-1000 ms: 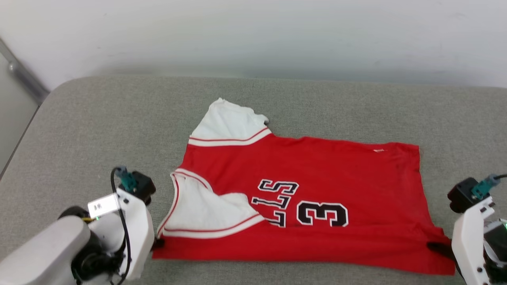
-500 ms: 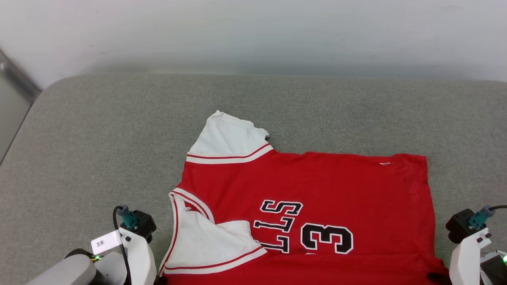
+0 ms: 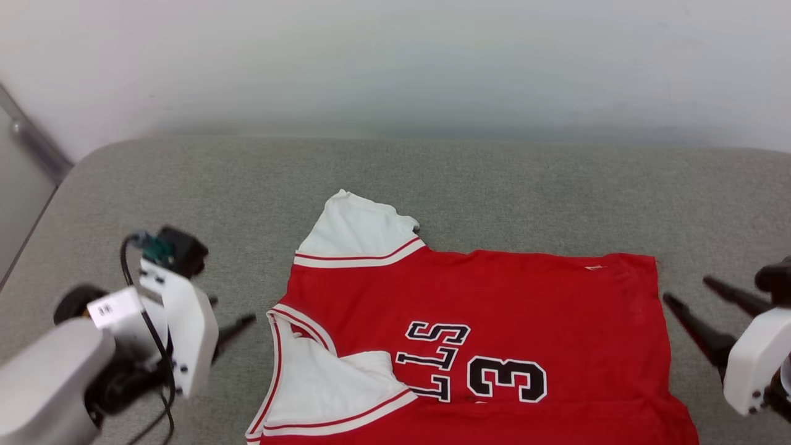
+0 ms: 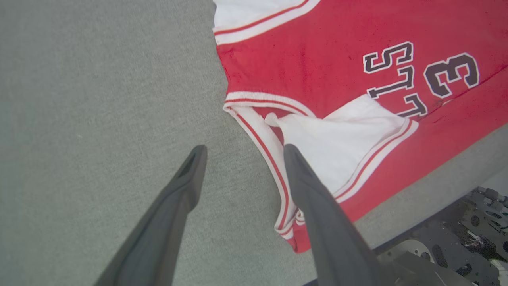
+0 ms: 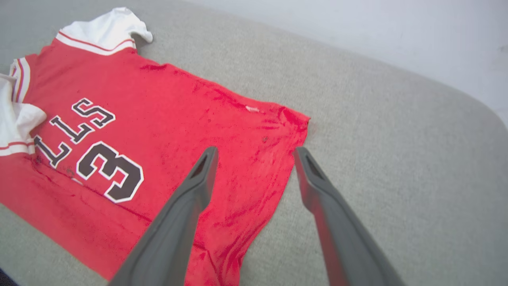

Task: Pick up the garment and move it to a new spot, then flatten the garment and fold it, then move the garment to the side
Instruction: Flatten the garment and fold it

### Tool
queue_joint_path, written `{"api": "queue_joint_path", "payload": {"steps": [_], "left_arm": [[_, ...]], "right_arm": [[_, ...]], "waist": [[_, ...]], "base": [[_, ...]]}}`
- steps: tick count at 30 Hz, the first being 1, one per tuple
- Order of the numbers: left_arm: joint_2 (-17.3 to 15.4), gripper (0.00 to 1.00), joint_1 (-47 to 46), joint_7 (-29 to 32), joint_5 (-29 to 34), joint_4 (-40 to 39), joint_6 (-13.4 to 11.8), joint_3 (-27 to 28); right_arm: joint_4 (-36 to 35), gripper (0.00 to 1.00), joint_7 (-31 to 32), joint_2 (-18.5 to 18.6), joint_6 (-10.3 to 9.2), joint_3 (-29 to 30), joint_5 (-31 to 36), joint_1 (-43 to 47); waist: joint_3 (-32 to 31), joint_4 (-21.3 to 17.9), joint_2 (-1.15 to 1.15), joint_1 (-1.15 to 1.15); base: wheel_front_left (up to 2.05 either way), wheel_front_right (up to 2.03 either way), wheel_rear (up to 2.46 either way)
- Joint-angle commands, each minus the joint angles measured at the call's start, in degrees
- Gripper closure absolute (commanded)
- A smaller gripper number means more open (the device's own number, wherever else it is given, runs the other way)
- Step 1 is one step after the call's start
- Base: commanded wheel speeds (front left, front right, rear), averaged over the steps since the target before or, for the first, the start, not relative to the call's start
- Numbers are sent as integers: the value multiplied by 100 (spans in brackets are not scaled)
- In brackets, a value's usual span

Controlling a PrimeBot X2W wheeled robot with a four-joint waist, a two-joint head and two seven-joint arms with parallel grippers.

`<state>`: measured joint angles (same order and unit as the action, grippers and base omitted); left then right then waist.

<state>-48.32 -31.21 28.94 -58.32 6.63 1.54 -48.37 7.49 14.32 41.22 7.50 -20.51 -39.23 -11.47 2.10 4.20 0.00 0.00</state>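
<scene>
On the surface (image 3: 185, 204): the garment (image 3: 494, 309) is lying flat.
Handling: seeming soft, limp (my guess); its corners are inviting pinching.
Tools: left tool (image 4: 244, 151), right tool (image 5: 254, 151) gaping wide, empty.

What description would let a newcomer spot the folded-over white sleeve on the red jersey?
Start at the grey fabric-covered surface, where a red short-sleeved jersey with a black number 3 lies flat. Nearest the robot, one white sleeve with red-striped trim lies folded onto the red front, overlapping the black lettering. The other white sleeve sticks out flat onto the grey instead.
</scene>
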Motion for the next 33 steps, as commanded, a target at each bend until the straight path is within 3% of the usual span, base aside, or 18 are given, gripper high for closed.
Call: {"api": "queue_joint_path", "payload": {"steps": [1,7,16,24,33], "left_arm": [[-5,0,-176,-90,118,16,-26,65],[210,0,-1062,-282,496,284,-101,321],[626,0,-2477,246,554,921,41,477],[894,0,-3662,1392,380,1826,198,408],[1087,0,-4297,2476,354,2416,216,140]], "right_arm": [[-48,0,-193,-157,-3,179,163,60],[-555,0,-1040,-1062,-2,1229,1162,262],[-1604,0,-1329,-2151,-2,2088,1919,709],[-2263,0,-1324,-2578,-3,2106,2213,669],[-2515,0,-1332,-2701,-2,2105,2304,464]], "waist": [[55,-35,0,0],[395,-210,0,0],[1324,-549,0,0],[2185,-901,0,0],[2873,-1082,0,0]], "base": [[0,0,0],[0,0,0],[0,0,0],[0,0,0],[0,0,0]]}}
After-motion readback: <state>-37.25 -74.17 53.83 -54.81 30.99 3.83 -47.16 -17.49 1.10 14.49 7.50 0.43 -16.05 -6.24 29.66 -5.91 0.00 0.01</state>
